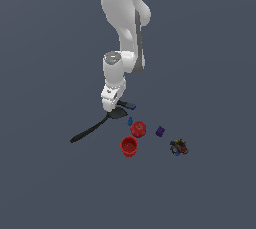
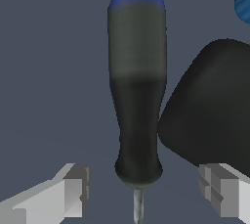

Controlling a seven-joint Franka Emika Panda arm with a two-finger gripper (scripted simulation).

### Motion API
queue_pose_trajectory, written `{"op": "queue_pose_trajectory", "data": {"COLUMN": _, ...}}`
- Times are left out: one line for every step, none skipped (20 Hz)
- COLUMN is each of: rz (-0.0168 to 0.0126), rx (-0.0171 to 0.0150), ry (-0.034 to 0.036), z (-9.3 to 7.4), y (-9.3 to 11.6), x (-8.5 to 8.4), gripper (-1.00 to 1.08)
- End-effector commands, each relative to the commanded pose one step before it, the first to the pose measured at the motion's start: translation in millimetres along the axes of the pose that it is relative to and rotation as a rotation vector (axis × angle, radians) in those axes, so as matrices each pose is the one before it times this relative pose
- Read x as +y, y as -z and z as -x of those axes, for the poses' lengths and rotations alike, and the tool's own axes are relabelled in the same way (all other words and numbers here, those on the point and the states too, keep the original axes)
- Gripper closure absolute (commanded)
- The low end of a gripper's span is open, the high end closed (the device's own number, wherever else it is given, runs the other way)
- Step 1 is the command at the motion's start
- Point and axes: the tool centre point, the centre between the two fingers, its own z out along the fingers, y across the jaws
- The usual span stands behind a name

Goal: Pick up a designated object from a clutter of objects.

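Lying flat on the floor (image 1: 45, 183), the screwdriver (image 2: 137, 96) sits directly beneath the gripper (image 2: 139, 193), its blue-tipped handle just beside the spatula (image 1: 95, 128) blade. Gripper fingers (image 2: 68, 193) stand apart, one on each side of the shaft, grasping nothing. Beyond the spatula blade lie a blue bit (image 1: 130, 121), red knob (image 1: 138, 129), red cup (image 1: 129, 146), purple bit (image 1: 160, 132) and toy (image 1: 178, 147).

Spatula (image 2: 210, 105) blade crowds one side of the screwdriver (image 2: 137, 96); other side free.
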Motion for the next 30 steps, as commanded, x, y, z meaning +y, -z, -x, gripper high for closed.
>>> {"op": "queue_pose_trajectory", "data": {"rz": -0.03159, "rx": -0.00589, "ry": 0.01454, "z": -2.42, "y": -11.15, "x": -12.25, "gripper": 1.08}}
{"op": "queue_pose_trajectory", "data": {"rz": 0.0, "rx": 0.0, "ry": 0.0, "z": 0.0, "y": 0.0, "x": 0.0, "gripper": 1.08}}
{"op": "queue_pose_trajectory", "data": {"rz": 0.0, "rx": 0.0, "ry": 0.0, "z": 0.0, "y": 0.0, "x": 0.0, "gripper": 1.08}}
{"op": "queue_pose_trajectory", "data": {"rz": 0.0, "rx": 0.0, "ry": 0.0, "z": 0.0, "y": 0.0, "x": 0.0, "gripper": 1.08}}
{"op": "queue_pose_trajectory", "data": {"rz": 0.0, "rx": 0.0, "ry": 0.0, "z": 0.0, "y": 0.0, "x": 0.0, "gripper": 1.08}}
{"op": "queue_pose_trajectory", "data": {"rz": 0.0, "rx": 0.0, "ry": 0.0, "z": 0.0, "y": 0.0, "x": 0.0, "gripper": 1.08}}
{"op": "queue_pose_trajectory", "data": {"rz": 0.0, "rx": 0.0, "ry": 0.0, "z": 0.0, "y": 0.0, "x": 0.0, "gripper": 1.08}}
{"op": "queue_pose_trajectory", "data": {"rz": 0.0, "rx": 0.0, "ry": 0.0, "z": 0.0, "y": 0.0, "x": 0.0, "gripper": 1.08}}
{"op": "queue_pose_trajectory", "data": {"rz": 0.0, "rx": 0.0, "ry": 0.0, "z": 0.0, "y": 0.0, "x": 0.0, "gripper": 1.08}}
{"op": "queue_pose_trajectory", "data": {"rz": 0.0, "rx": 0.0, "ry": 0.0, "z": 0.0, "y": 0.0, "x": 0.0, "gripper": 1.08}}
{"op": "queue_pose_trajectory", "data": {"rz": 0.01499, "rx": 0.00246, "ry": -0.0074, "z": 1.64, "y": 5.16, "x": 5.7, "gripper": 1.08}}
{"op": "queue_pose_trajectory", "data": {"rz": 0.0, "rx": 0.0, "ry": 0.0, "z": -0.1, "y": 0.18, "x": -0.02, "gripper": 1.08}}
{"op": "queue_pose_trajectory", "data": {"rz": 0.0, "rx": 0.0, "ry": 0.0, "z": -0.31, "y": 0.54, "x": -0.07, "gripper": 1.08}}
{"op": "queue_pose_trajectory", "data": {"rz": 0.0, "rx": 0.0, "ry": 0.0, "z": -0.51, "y": 0.9, "x": -0.12, "gripper": 1.08}}
{"op": "queue_pose_trajectory", "data": {"rz": 0.0, "rx": 0.0, "ry": 0.0, "z": -0.71, "y": 1.26, "x": -0.16, "gripper": 1.08}}
{"op": "queue_pose_trajectory", "data": {"rz": 0.0, "rx": 0.0, "ry": 0.0, "z": -0.91, "y": 1.62, "x": -0.21, "gripper": 1.08}}
{"op": "queue_pose_trajectory", "data": {"rz": 0.0, "rx": 0.0, "ry": 0.0, "z": -1.11, "y": 1.98, "x": -0.25, "gripper": 1.08}}
{"op": "queue_pose_trajectory", "data": {"rz": -0.00053, "rx": 0.00044, "ry": 0.00007, "z": -1.33, "y": 2.19, "x": -0.29, "gripper": 1.08}}
{"op": "queue_pose_trajectory", "data": {"rz": 0.0, "rx": 0.0, "ry": 0.0, "z": -1.51, "y": 2.71, "x": -0.34, "gripper": 1.08}}
{"op": "queue_pose_trajectory", "data": {"rz": 0.0, "rx": 0.0, "ry": 0.0, "z": -1.72, "y": 3.08, "x": -0.39, "gripper": 1.08}}
{"op": "queue_pose_trajectory", "data": {"rz": 0.0, "rx": 0.0, "ry": 0.0, "z": -1.92, "y": 3.45, "x": -0.43, "gripper": 1.08}}
{"op": "queue_pose_trajectory", "data": {"rz": -0.0006, "rx": 0.00032, "ry": 0.0001, "z": -2.15, "y": 3.63, "x": -0.47, "gripper": 1.08}}
{"op": "queue_pose_trajectory", "data": {"rz": 0.0, "rx": 0.0, "ry": 0.0, "z": -2.33, "y": 4.21, "x": -0.52, "gripper": 1.08}}
{"op": "queue_pose_trajectory", "data": {"rz": 0.0, "rx": 0.0, "ry": 0.0, "z": -2.53, "y": 4.6, "x": -0.56, "gripper": 1.08}}
{"op": "queue_pose_trajectory", "data": {"rz": -0.00066, "rx": 0.00015, "ry": 0.00011, "z": -2.75, "y": 4.73, "x": -0.58, "gripper": 1.08}}
{"op": "queue_pose_trajectory", "data": {"rz": 0.0, "rx": 0.0, "ry": 0.0, "z": -2.88, "y": 5.3, "x": -0.63, "gripper": 1.08}}
{"op": "queue_pose_trajectory", "data": {"rz": -0.00063, "rx": -0.00024, "ry": 0.00014, "z": -3.1, "y": 5.37, "x": -0.64, "gripper": 1.08}}
{"op": "queue_pose_trajectory", "data": {"rz": 0.0, "rx": 0.0, "ry": 0.0, "z": -3.19, "y": 5.99, "x": -0.69, "gripper": 1.08}}
{"op": "queue_pose_trajectory", "data": {"rz": 0.0, "rx": 0.0, "ry": 0.0, "z": -3.34, "y": 6.32, "x": -0.71, "gripper": 1.08}}
{"op": "queue_pose_trajectory", "data": {"rz": -0.00034, "rx": -0.0009, "ry": 0.00015, "z": -3.48, "y": 6.19, "x": -0.7, "gripper": 1.08}}
